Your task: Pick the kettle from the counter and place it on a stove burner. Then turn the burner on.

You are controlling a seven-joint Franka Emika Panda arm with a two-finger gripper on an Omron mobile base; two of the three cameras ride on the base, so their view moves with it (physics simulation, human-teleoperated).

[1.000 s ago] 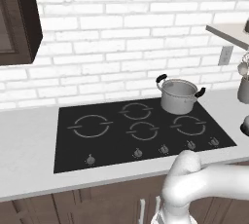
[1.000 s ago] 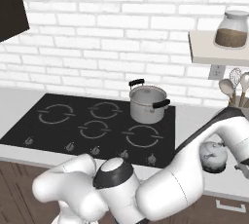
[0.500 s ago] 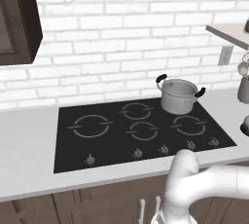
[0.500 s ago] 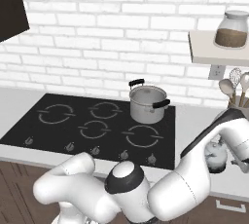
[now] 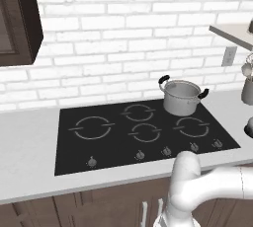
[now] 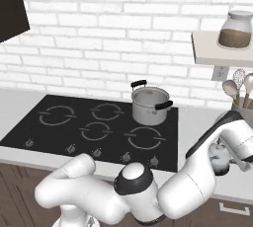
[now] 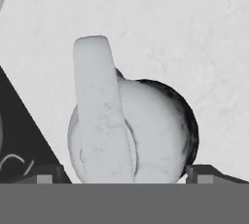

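The kettle [image 7: 133, 130] is sitting on the counter [image 7: 194, 28], off the cooktop's [image 6: 99, 127] three o'clock edge, directly under the gripper [image 7: 124, 177]. The fingers are standing wide apart, straddling it and holding nothing. It is looking rigid, smooth and probably slippery (metal, likely light if empty), so closing across the arched handle [image 7: 99, 111] seems surest.

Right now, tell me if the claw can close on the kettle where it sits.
Probably yes. In the hand view the open claw straddles the kettle, one fingertip on each side, the handle between them. The kettle stands on the counter, handle up.
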